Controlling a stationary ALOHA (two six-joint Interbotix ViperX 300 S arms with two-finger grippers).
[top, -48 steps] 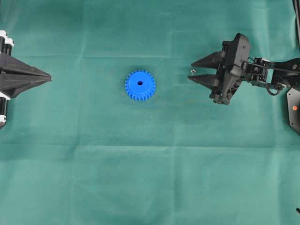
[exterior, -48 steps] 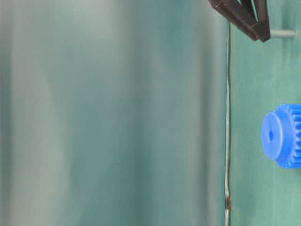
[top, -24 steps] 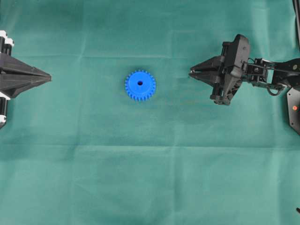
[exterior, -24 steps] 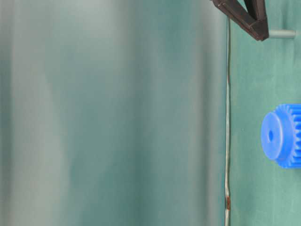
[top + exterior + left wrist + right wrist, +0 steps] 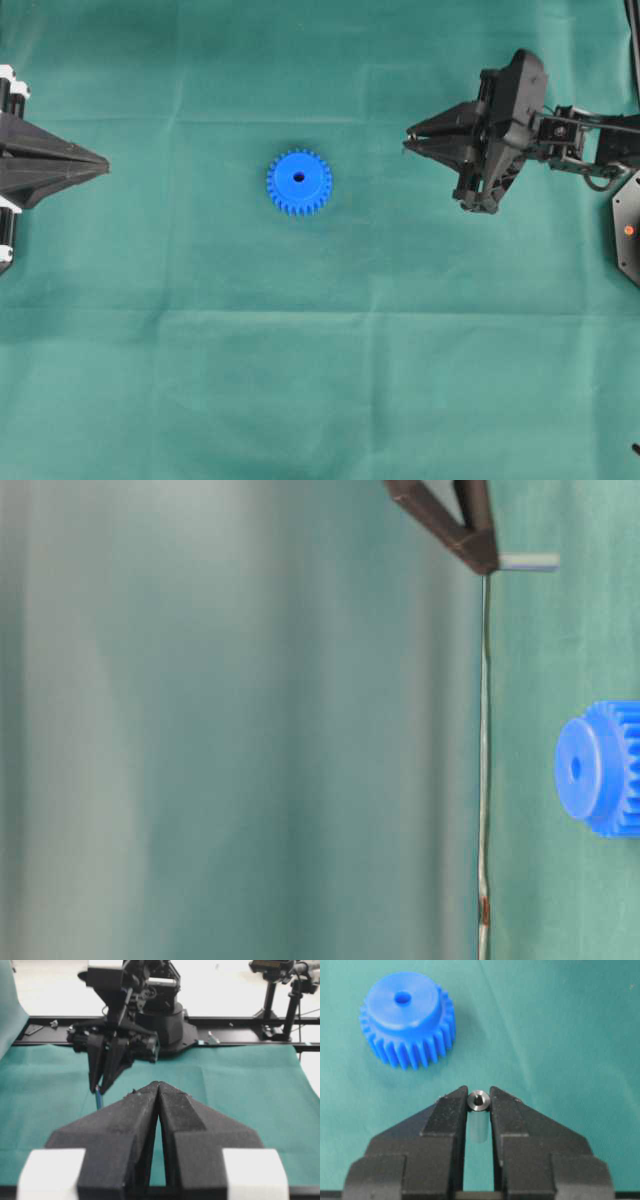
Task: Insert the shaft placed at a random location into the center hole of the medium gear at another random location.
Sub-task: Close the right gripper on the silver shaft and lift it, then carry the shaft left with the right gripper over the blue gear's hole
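Note:
The blue medium gear (image 5: 299, 182) lies flat on the green cloth with its dark center hole (image 5: 299, 178) facing up; it also shows in the right wrist view (image 5: 408, 1018) and at table level (image 5: 600, 768). My right gripper (image 5: 409, 141) is shut on the small silvery shaft (image 5: 479, 1100), pinched upright between its fingertips, right of the gear and lifted off the cloth. At table level the shaft (image 5: 528, 562) sticks out from the fingertips. My left gripper (image 5: 104, 164) is shut and empty at the far left, its tips (image 5: 158, 1085) together.
The right arm's body (image 5: 590, 145) reaches in from the right edge. A dark base plate with a red dot (image 5: 628, 230) sits at the right edge. The green cloth (image 5: 320, 380) covers the whole work area.
My right gripper closed on the shaft, then lifted it off the cloth and shifted slightly toward the far side. The gear and left gripper have not moved.

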